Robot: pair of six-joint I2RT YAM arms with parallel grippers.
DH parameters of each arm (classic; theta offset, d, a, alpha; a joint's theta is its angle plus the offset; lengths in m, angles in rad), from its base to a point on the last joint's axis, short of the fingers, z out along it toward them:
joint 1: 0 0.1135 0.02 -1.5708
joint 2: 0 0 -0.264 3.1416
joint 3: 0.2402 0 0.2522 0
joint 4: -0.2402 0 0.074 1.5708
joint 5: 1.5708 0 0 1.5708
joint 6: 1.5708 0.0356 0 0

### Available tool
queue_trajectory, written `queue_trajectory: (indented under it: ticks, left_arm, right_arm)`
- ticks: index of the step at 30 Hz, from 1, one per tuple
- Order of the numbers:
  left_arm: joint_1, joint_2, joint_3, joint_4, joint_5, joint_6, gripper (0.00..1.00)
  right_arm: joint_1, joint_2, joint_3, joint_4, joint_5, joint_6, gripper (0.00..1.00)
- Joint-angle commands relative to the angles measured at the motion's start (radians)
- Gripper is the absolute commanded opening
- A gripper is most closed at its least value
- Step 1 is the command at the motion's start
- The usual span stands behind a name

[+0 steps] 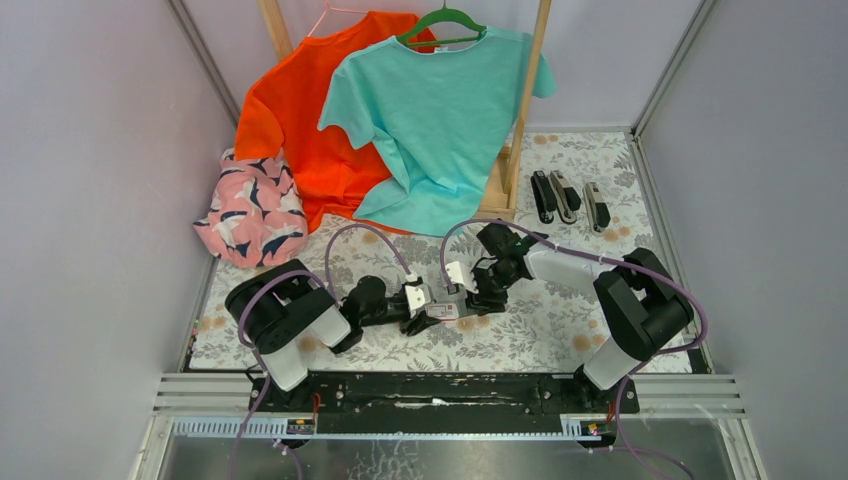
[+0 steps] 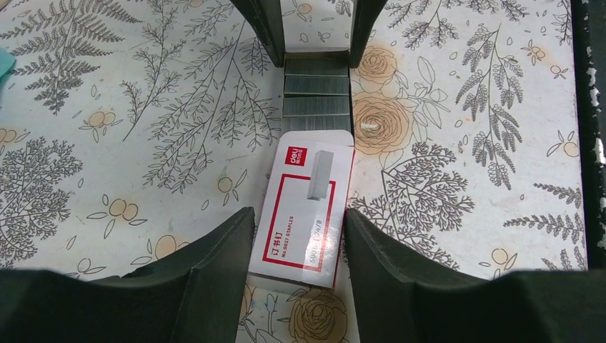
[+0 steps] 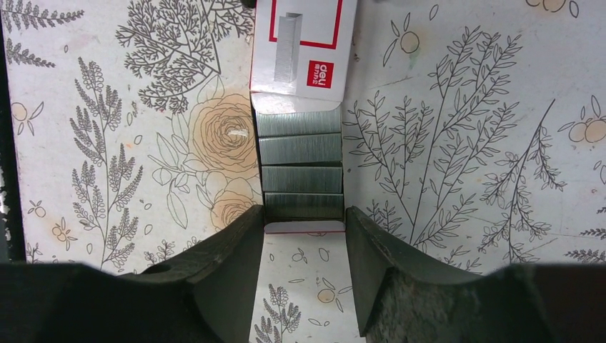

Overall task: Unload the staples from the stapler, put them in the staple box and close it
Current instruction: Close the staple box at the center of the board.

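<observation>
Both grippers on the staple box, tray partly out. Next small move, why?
Probably push the right gripper toward the left gripper, to slide the tray in: it pinches the tray end, the left pinches the box sleeve, four staple strips show, and the sleeve hides the rest.

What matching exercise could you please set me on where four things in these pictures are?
Things:
1 staplers
2 teal shirt
3 pink cloth
4 staples

Places:
A hung up at the back
B showing outside the box
C far right of the table
D by the left wall

Pairs: 1-C, 2-A, 3-D, 4-B.
</observation>
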Motion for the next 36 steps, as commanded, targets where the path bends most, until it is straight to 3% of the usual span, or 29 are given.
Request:
queue_trajectory:
  ticks: [1, 12, 36]
  left_arm:
    - [-0.009, -0.006, -0.021, -0.043, -0.052, 0.005, 0.56]
    - [-0.024, 0.001, -0.030, -0.026, -0.069, 0.008, 0.56]
    - [-0.042, 0.008, -0.023, -0.037, -0.110, 0.002, 0.54]
  right_arm:
    - [0.012, 0.014, 0.018, 0.013, -0.001, 0.022, 0.52]
    - [0.046, -0.003, -0.017, 0.052, 0.034, 0.017, 0.53]
    - [0.046, -0.003, -0.017, 0.071, 0.098, 0.117, 0.40]
